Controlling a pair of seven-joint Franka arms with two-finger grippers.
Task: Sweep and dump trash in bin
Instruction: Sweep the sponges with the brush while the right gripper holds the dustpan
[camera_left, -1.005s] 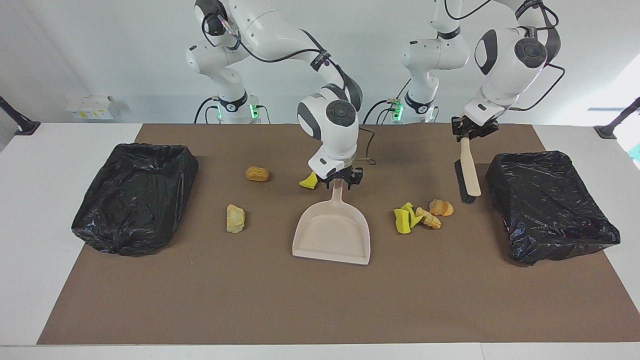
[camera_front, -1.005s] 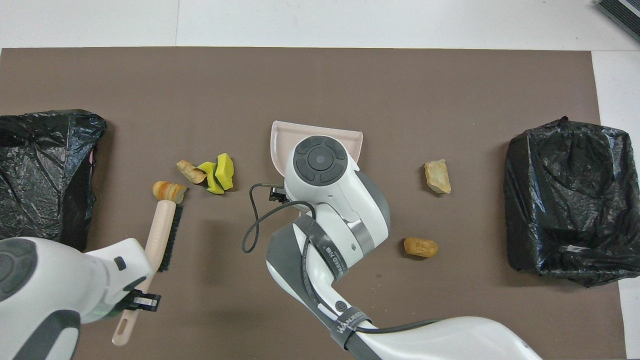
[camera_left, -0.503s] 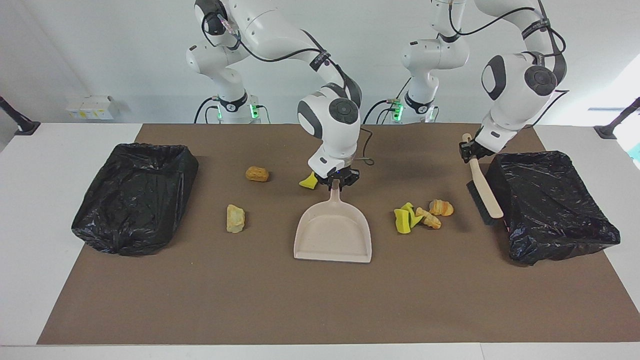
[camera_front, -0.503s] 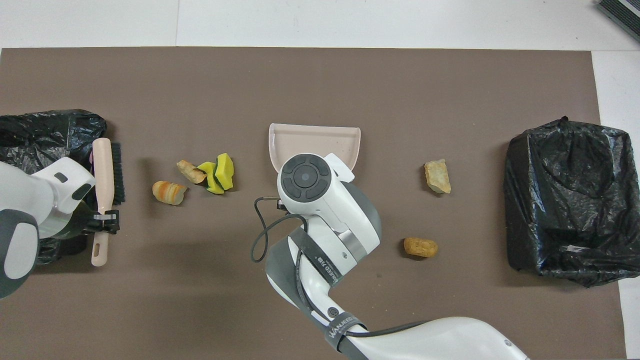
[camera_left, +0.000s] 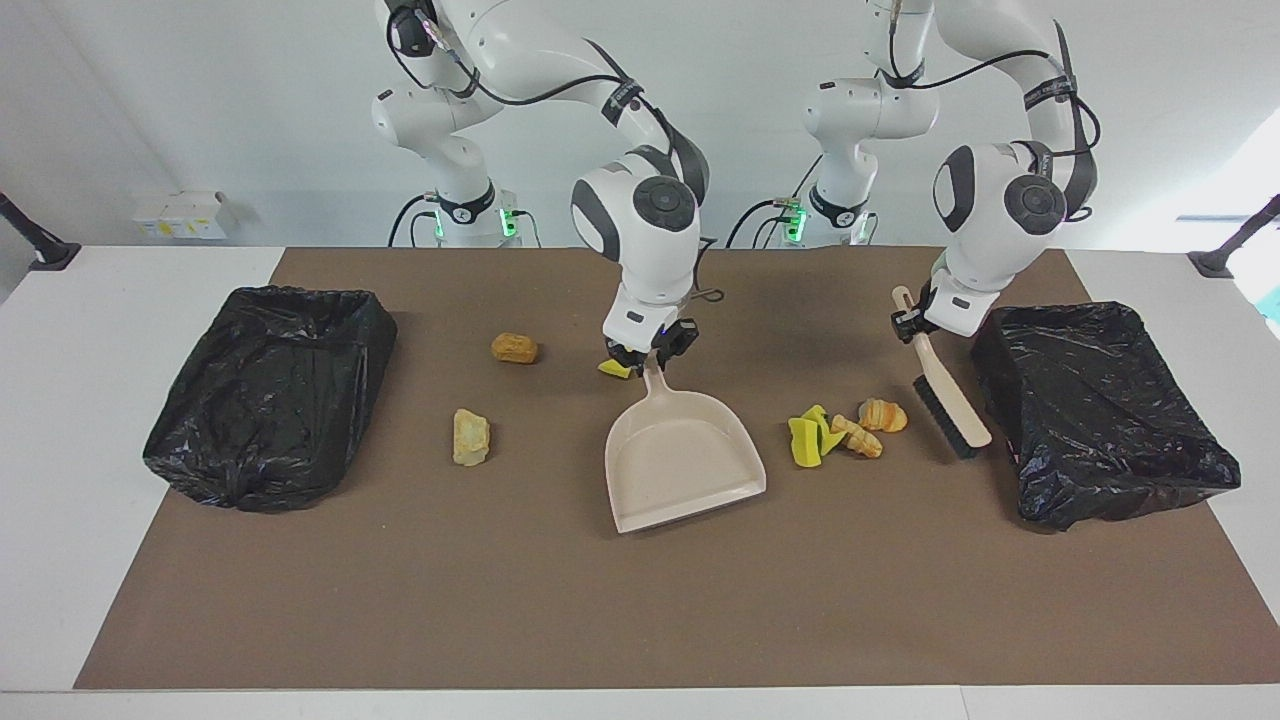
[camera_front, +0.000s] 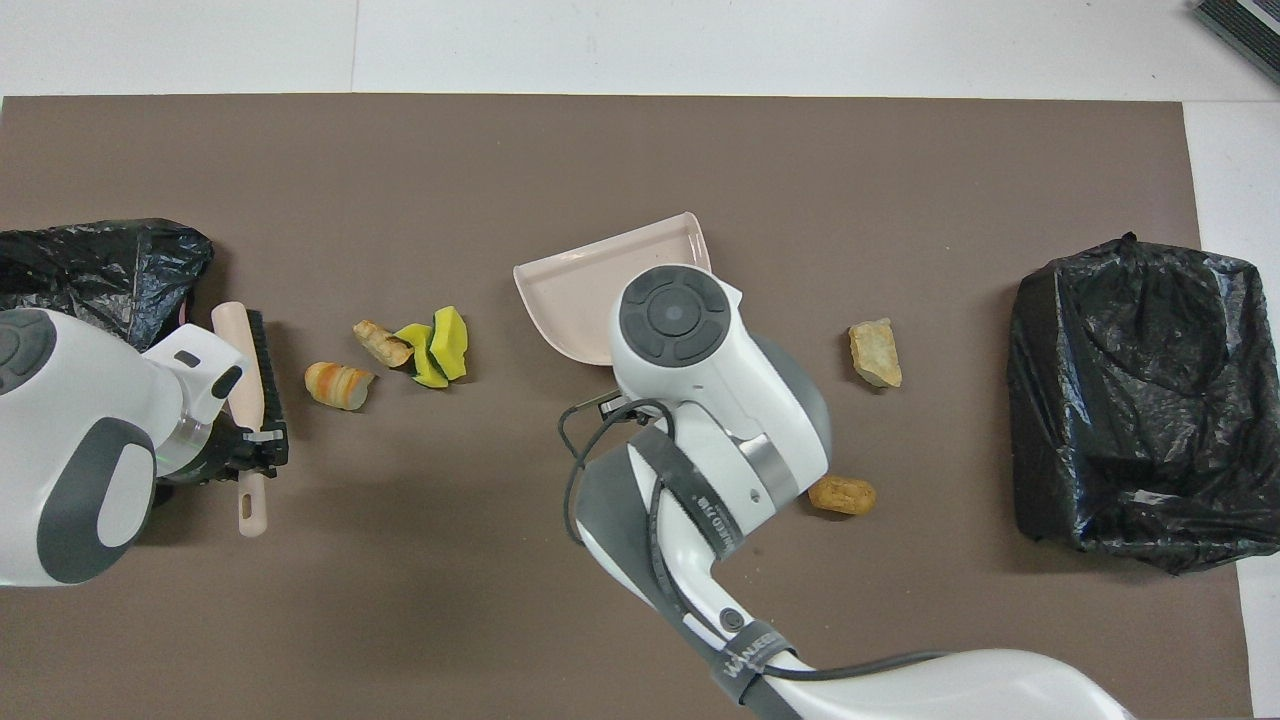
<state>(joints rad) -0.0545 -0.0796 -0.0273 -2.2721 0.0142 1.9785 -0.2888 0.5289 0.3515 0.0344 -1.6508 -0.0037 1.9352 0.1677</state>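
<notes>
Dustpan (camera_left: 683, 458) swung askew, right gripper (camera_left: 652, 352) clamping its handle, left gripper (camera_left: 918, 322) gripping brush (camera_left: 945, 395).

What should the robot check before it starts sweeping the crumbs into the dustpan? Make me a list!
1. Left hand shut on the brush handle: ok.
2. Right hand shut on the dustpan handle: ok.
3. Dustpan mouth facing the pile of scraps: not ok, it points away from the robots, only partly turned toward the pile.
4. Brush bristles down on the mat beside the pile: cannot tell.
5. Pile lying between brush and dustpan: ok.
6. Black-bagged bin open for dumping: cannot tell.
</notes>
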